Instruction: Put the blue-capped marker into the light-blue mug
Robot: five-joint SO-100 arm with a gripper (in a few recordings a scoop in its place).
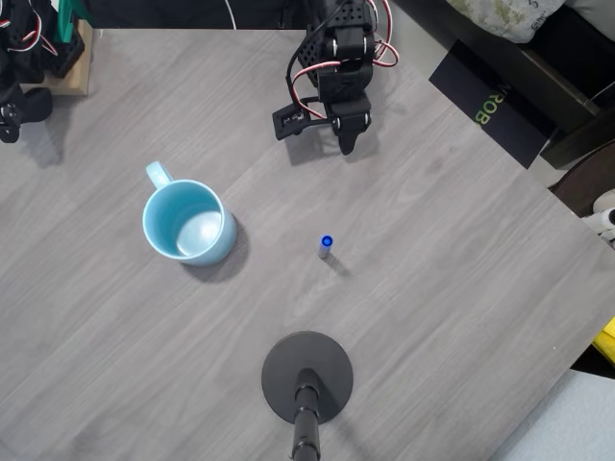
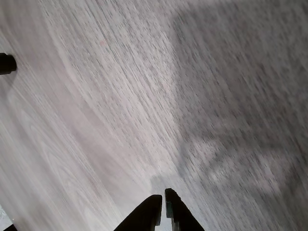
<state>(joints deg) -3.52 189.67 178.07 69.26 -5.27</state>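
Observation:
The blue-capped marker stands upright near the middle of the grey wood table, its blue cap facing up in the overhead view. Left of it sits the light-blue mug, upright and with nothing inside, its handle pointing to the upper left. My black gripper hangs at the top centre of the overhead view, well above the marker in the picture and apart from both things. In the wrist view the fingertips sit pressed together over bare table, with nothing between them.
A black round stand base with a pole sits at the bottom centre of the overhead view. The table's right edge runs diagonally. A wooden block lies at the top left corner.

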